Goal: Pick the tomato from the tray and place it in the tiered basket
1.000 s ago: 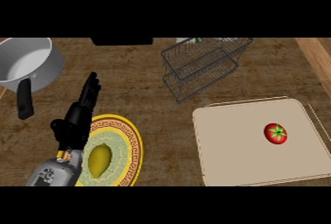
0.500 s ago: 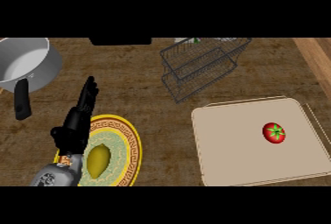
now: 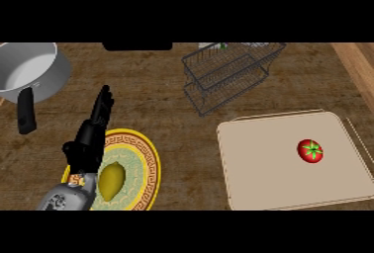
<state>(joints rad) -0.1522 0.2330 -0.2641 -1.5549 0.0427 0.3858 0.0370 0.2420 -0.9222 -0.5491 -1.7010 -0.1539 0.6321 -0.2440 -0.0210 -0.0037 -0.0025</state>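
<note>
Tomato: You find the tomato (image 3: 310, 150) lying on the tray (image 3: 259, 163), right of the tray's middle, red with its green stalk star facing up.
Tray: Beige and flat with rounded corners, it sits on the bench (image 3: 175, 128) in the lower right of the head view.
Tiered basket: The tiered basket (image 3: 226, 74) is dark wire with two levels. It stands up and to the left of the tray, near the tray's upper left corner. You cannot tell whether the two touch.
Left hand: The left hand (image 3: 86, 143) shows at the view's left, over the left rim of the plate (image 3: 142, 158), with its grey forearm (image 3: 70, 197) coming in from the lower edge.
Fingers: The fingers (image 3: 102, 105) are straight and pressed together, pointing away from the robot toward the dark object at the view's top edge. They hold nothing and curl round nothing.
Tomato against fingers: You see them well apart. The tomato lies far to the right of the fingers and a little lower in the view, with the plate, a stretch of bare bench and the tray's left half between them.
Plate: It has a yellow rim and a patterned band, sits at the lower left, and carries a yellow fruit (image 3: 112, 180) just beside the forearm.
Pot: Grey and round, it stands at the upper left, and its black handle (image 3: 27, 111) points toward the lower edge, left of the fingers.
Bench: The top is brown wood grain.
</note>
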